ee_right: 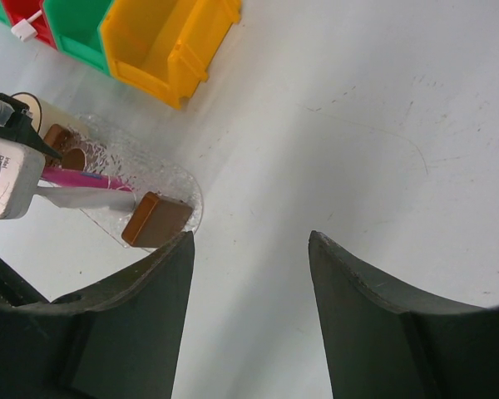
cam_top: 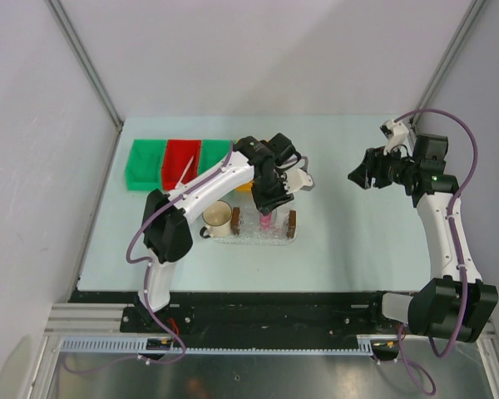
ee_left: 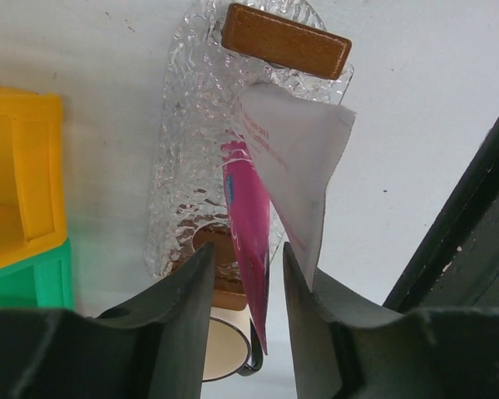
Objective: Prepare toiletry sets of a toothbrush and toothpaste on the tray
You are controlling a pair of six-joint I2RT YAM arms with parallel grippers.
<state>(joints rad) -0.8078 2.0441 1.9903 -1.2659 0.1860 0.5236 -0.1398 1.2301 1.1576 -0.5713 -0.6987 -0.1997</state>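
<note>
The clear tray (cam_top: pixel 251 237), with a brown block (cam_top: pixel 292 222) at each short end, lies in the middle of the table. The pink toothpaste (cam_top: pixel 267 221) is over it, between the blocks. My left gripper (cam_top: pixel 270 202) is directly above the tray. In the left wrist view its jaws (ee_left: pixel 248 249) stand slightly apart around the tube's (ee_left: pixel 248 208) near end, with a gap on both sides. A white flat tube lies beside the pink one. A white toothbrush (cam_top: pixel 183 170) lies in the red bin. My right gripper (cam_top: pixel 355 176) is open and empty over bare table.
A cream cup (cam_top: pixel 219 218) stands at the tray's left end. Green, red and green bins (cam_top: pixel 176 163) line the back left, with a yellow bin (ee_right: pixel 162 46) beside them. The right wrist view shows the tray (ee_right: pixel 179 187) to its left.
</note>
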